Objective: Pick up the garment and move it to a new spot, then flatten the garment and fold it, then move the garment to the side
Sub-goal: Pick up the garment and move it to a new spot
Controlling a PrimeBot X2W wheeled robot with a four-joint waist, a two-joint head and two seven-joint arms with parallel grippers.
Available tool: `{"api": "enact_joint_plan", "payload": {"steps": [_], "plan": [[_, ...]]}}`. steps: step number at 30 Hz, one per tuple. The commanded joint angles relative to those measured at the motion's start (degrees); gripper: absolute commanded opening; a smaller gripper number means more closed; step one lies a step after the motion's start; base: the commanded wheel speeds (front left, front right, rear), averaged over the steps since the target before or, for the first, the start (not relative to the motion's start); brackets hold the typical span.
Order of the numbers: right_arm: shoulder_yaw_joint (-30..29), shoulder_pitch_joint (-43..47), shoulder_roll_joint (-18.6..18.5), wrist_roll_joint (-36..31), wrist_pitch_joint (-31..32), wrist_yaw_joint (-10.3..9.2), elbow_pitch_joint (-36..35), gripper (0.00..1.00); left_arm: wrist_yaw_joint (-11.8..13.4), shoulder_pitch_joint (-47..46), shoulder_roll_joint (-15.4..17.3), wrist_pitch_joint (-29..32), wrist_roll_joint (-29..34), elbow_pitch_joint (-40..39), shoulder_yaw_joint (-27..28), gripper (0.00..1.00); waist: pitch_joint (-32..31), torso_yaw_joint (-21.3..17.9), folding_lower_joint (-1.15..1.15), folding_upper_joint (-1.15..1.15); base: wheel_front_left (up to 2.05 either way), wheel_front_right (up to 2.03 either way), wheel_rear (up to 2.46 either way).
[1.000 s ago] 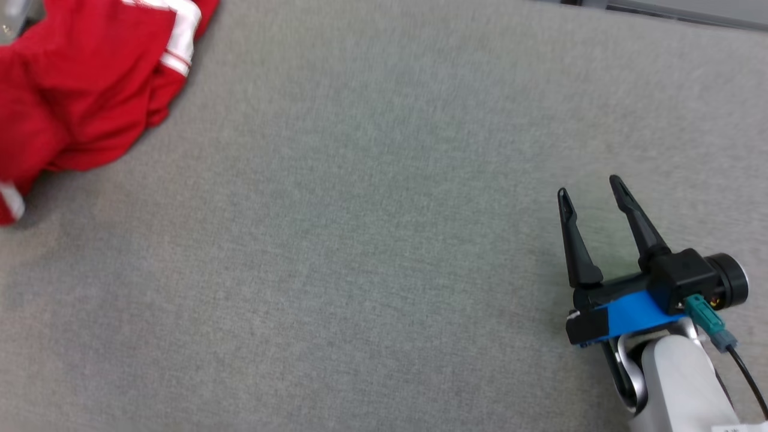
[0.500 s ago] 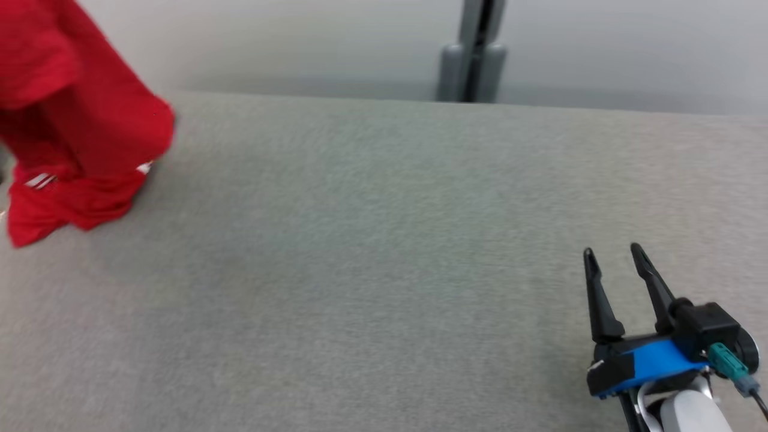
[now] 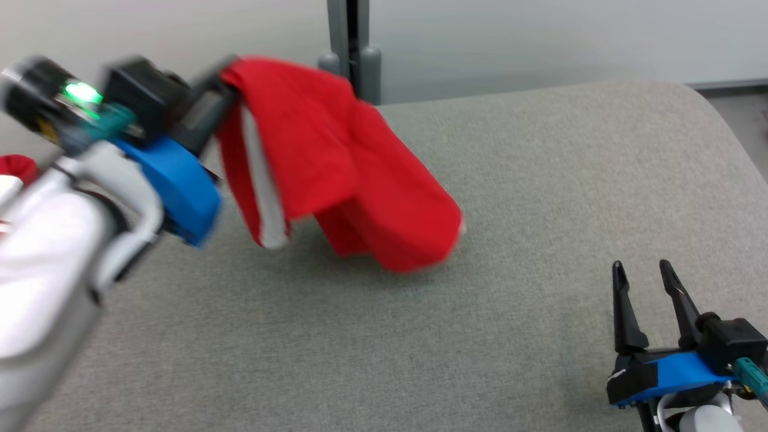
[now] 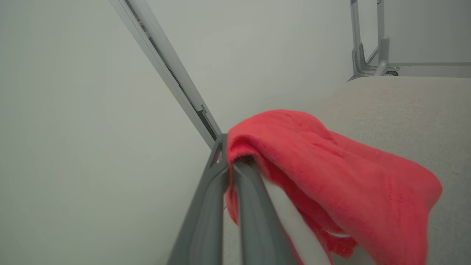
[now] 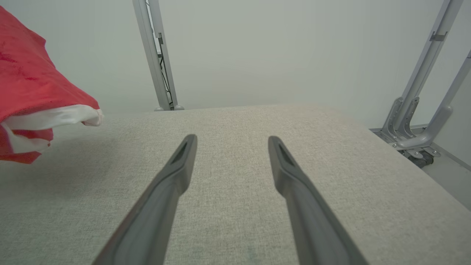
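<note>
The garment (image 3: 336,162) is red cloth with white stripes. It hangs in the air above the grey padded table (image 3: 540,180), its lower end near the surface. My left gripper (image 3: 225,87) is shut on the garment's upper edge at the upper left of the head view. In the left wrist view the fingers (image 4: 250,206) pinch the red garment (image 4: 331,169), which drapes off to the right. My right gripper (image 3: 642,270) stands open and empty at the lower right, low over the table. In the right wrist view the right gripper (image 5: 232,141) is empty and the garment (image 5: 33,95) hangs at the far left.
A grey metal post (image 3: 351,42) stands behind the table's far edge against a pale wall. Metal frame legs (image 5: 415,121) rise past the table's right side. A bit of red cloth (image 3: 18,168) shows at the far left edge.
The head camera has tilted up and turned, so the whole scene shifted. My left gripper has carried the garment up off the table and toward the table's middle. The right gripper stays open.
</note>
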Motion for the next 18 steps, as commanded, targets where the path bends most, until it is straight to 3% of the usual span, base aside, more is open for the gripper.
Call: {"api": "enact_joint_plan", "payload": {"steps": [1,8,13,16,18], "plan": [[0.21,-0.42,-0.15,0.32,-0.04,0.00,-0.19,1.00,-0.02,1.18,-0.59,-0.41,-0.10,0.77,-0.49,0.00,0.36,-0.10,0.01,0.00,0.00,0.00,0.00],[3.79,-3.41,-0.17,2.22,-0.04,0.00,0.21,1.00,-0.02,2.75,-14.18,-7.58,-1.28,15.35,-8.51,0.00,4.87,-2.24,0.01,0.00,0.00,0.00,0.00],[6.04,-4.64,-0.19,3.03,-0.04,0.00,0.51,1.00,-0.03,2.50,-21.70,-12.64,-1.70,28.41,-12.38,0.00,6.43,-3.48,0.01,0.00,0.00,0.00,0.00],[6.78,-4.95,-0.17,3.23,-0.04,0.00,0.63,1.00,-0.03,0.95,-24.50,-16.03,-1.08,34.52,-13.72,0.03,7.07,-3.91,0.01,0.00,0.00,0.00,0.00],[7.02,-4.89,-0.17,3.36,-0.04,0.00,0.80,1.00,-0.02,0.30,-26.46,-18.62,-0.66,37.74,-14.08,0.49,7.29,-3.91,0.01,0.00,0.00,0.00,0.00]]}}
